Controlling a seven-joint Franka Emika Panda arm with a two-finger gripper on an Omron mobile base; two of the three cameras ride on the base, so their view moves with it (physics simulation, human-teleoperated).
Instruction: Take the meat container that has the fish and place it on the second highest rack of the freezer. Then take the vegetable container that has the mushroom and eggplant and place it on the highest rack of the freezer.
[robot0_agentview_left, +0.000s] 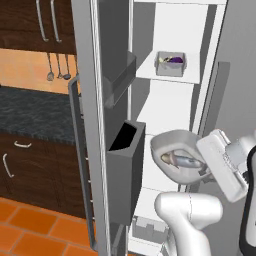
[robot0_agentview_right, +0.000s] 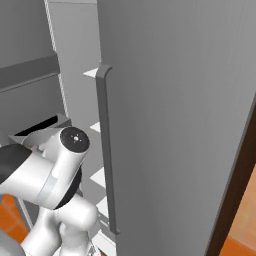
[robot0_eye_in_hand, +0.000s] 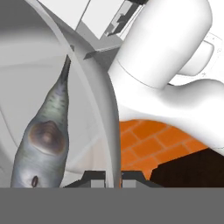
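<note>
Pinched shut on the rim of the round grey meat container (robot0_eye_in_hand: 98, 109), the gripper (robot0_eye_in_hand: 106, 177) holds it tilted in front of the open freezer (robot0_agentview_left: 170, 115), the fish (robot0_agentview_left: 182, 160) lying inside and not yet on any shelf. Judging by this, the first half of the task is mid-carry: the container must yet reach the second highest rack, while the vegetable container (robot0_agentview_left: 170, 64) with the eggplant already sits on a white shelf (robot0_agentview_left: 150, 71) near its front edge; whether that is the highest rack I cannot tell. Nearby, the dark door bin (robot0_agentview_left: 125, 165) hangs just beside the container on the open door (robot0_agentview_left: 90, 125) and could crowd the way in.
</note>
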